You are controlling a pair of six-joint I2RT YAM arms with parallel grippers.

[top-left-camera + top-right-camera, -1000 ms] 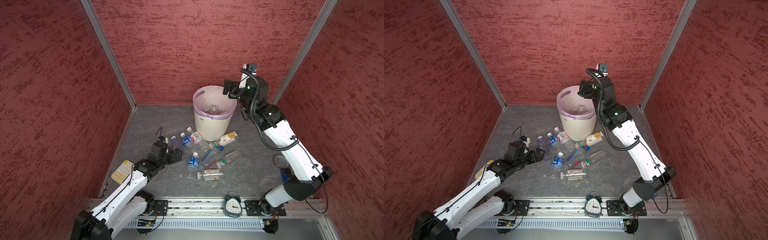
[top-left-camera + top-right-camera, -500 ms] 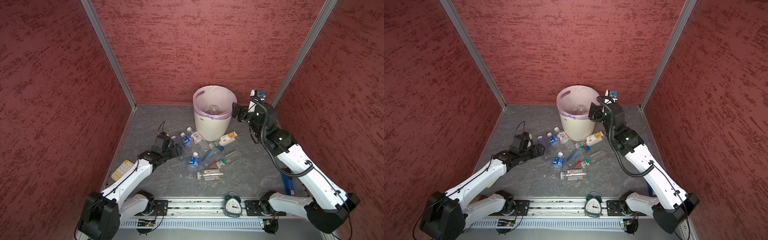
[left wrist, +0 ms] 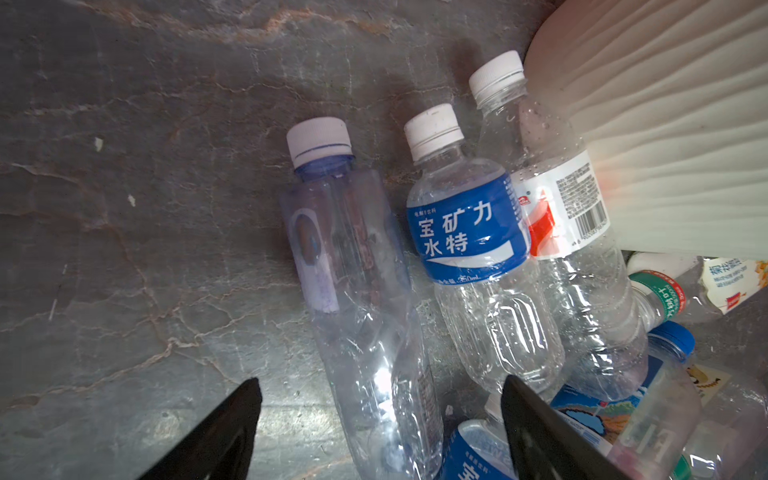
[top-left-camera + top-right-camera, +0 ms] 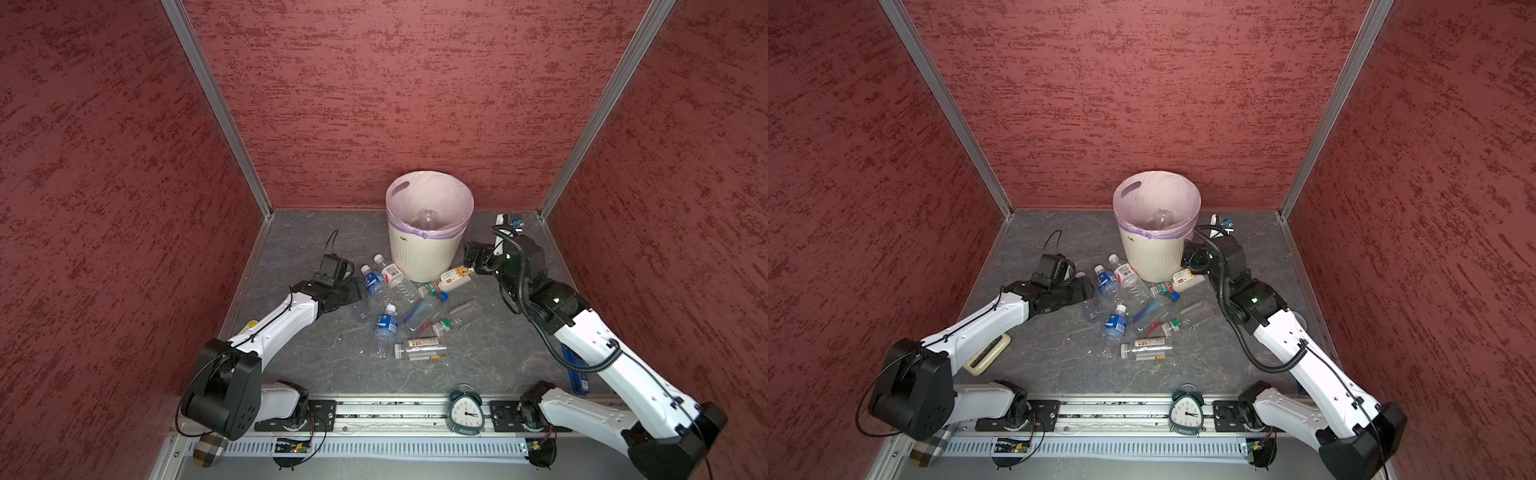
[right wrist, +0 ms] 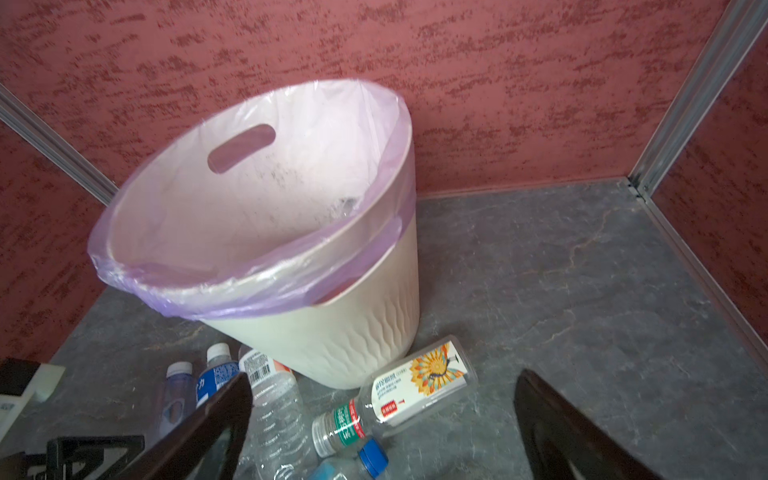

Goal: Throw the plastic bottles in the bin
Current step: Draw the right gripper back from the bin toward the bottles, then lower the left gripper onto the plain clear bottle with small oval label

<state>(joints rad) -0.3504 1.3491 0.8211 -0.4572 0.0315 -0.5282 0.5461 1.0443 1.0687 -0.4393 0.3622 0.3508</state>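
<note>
Several plastic bottles lie scattered on the grey floor in front of the bin, and one clear bottle lies inside it. My left gripper is open low over the pile's left edge, its fingers either side of a crushed clear bottle without touching it. Beside that lie a blue-label bottle and a red-white one. My right gripper is open beside the bin, above a white-orange bottle.
A teal alarm clock stands on the front rail. A cream keypad lies under the left arm. A blue object lies by the right wall, behind the right arm. Red walls close in three sides.
My right arm has dropped from above the bin's rim to beside it. My left gripper has reached forward into the bottles and its jaws have narrowed a little.
</note>
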